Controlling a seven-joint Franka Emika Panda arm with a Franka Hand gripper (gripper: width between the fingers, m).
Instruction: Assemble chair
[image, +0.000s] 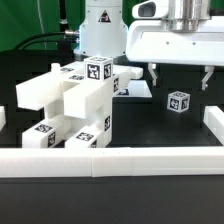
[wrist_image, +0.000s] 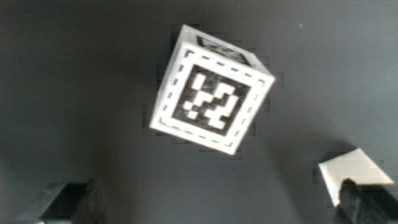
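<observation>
Claw hovering, fingers spread (pointing down).

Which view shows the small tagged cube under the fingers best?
Wrist view: the small cube sits near the middle of the frame, its tag pattern sharp, with the fingers blurred at the edge. The exterior view shows the same cube only small, alone on the black table below the open gripper.
</observation>
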